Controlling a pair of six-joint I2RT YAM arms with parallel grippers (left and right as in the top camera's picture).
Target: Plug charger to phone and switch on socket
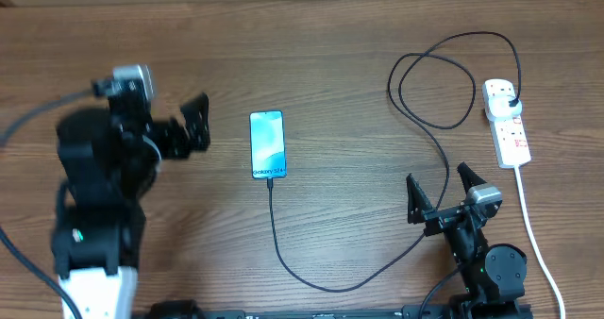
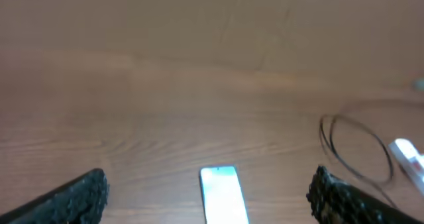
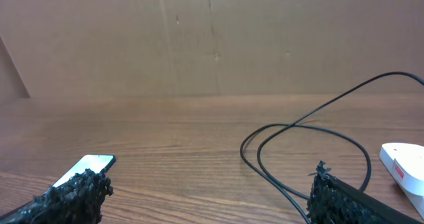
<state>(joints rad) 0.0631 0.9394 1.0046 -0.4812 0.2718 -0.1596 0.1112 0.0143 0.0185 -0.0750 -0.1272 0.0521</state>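
Observation:
The phone (image 1: pixel 267 144) lies flat mid-table, its blue-teal screen lit. The black charger cable (image 1: pixel 311 279) runs from the phone's near end, curves right and loops up to its plug head (image 1: pixel 511 103) seated in the white socket strip (image 1: pixel 507 123). My left gripper (image 1: pixel 195 124) is open and empty, left of the phone; the phone shows between its fingers in the left wrist view (image 2: pixel 224 196). My right gripper (image 1: pixel 441 193) is open and empty at the near right, beside the cable. The right wrist view shows the phone (image 3: pixel 89 168), the cable loops (image 3: pixel 298 141) and the strip (image 3: pixel 405 164).
The strip's thick white cord (image 1: pixel 534 234) runs toward the near right edge. A cardboard wall (image 3: pixel 212 38) stands behind the wooden table (image 1: pixel 113 36). The left arm's body (image 1: pixel 94 196) fills the near left.

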